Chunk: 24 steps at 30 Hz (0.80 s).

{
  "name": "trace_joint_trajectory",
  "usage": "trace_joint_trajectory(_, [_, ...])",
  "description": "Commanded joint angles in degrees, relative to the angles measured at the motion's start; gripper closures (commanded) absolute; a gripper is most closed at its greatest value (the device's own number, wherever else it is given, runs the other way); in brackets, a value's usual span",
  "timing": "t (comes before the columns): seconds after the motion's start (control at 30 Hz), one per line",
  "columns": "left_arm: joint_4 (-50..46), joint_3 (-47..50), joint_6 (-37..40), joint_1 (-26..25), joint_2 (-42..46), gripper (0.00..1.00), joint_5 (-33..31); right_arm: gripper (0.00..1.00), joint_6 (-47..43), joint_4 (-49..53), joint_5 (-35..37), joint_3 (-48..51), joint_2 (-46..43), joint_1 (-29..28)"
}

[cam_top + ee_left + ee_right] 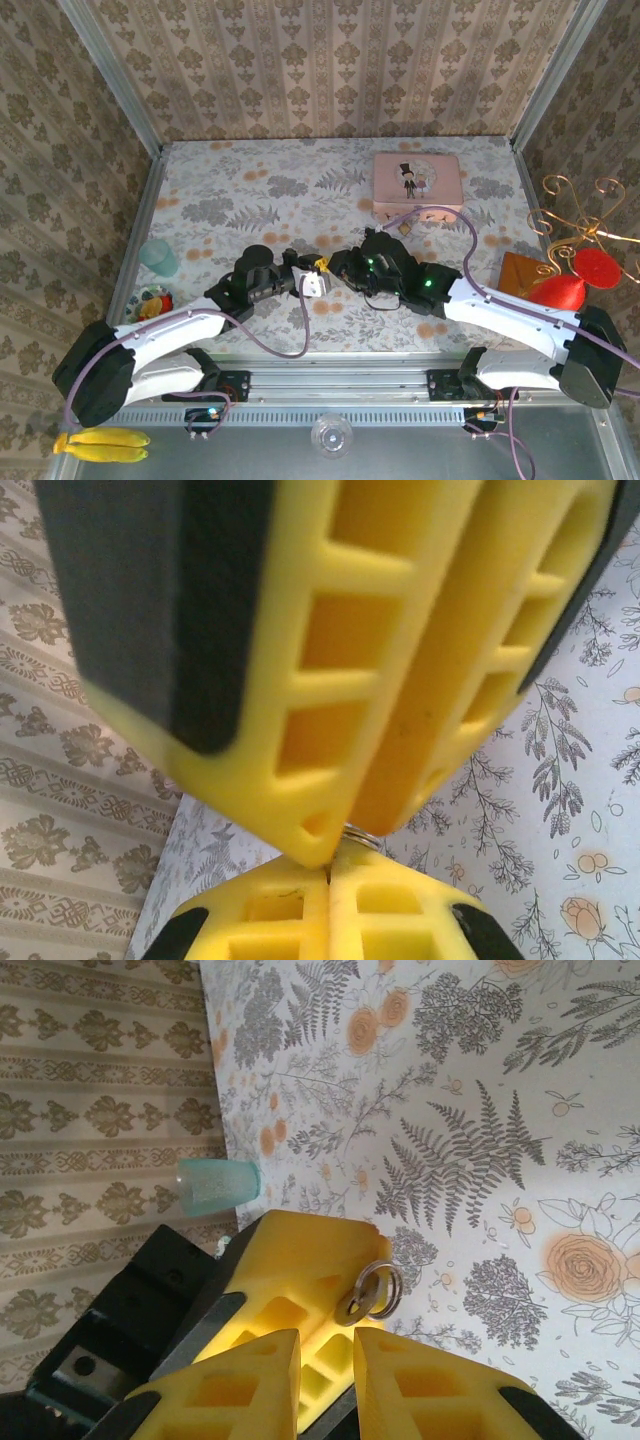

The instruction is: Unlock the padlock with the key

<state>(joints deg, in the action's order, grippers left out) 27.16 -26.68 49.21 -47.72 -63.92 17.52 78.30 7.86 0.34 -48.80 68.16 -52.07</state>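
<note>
Right wrist view: the key (352, 1308) and its ring (381, 1288) poke out beside the clenched left gripper (340, 830). The right gripper (327, 1348) is close against it, grip unclear. Padlock not discernible.

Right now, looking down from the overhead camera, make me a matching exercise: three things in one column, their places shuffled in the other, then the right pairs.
Things:
1. pink rectangular tin
2. small translucent teal cup
3. bunch of yellow bananas

Places:
A. near-left corner
B. far side, right of centre
C. left edge, midway back

Pairs: 1-B, 2-C, 3-A
</note>
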Motion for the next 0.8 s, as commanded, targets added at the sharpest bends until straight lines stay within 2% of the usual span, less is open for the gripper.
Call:
trace_joint_trajectory(0.0, [1.8, -1.3, 1.0, -0.7, -0.4, 1.00, 0.4, 0.77, 1.9, 0.4, 1.3, 0.5, 1.0, -0.4])
trace_joint_trajectory(0.4, [1.7, -0.1, 1.8, -0.8, -0.3, 1.00, 1.8, 0.80, 2.6, 1.5, 4.5, 1.7, -0.2, -0.4])
trace_joint_trajectory(0.77, [2.3, 1.0, 1.9, -0.7, 0.2, 1.00, 1.7, 0.77, 3.0, 1.3, 4.9, 2.2, -0.9, 0.0])
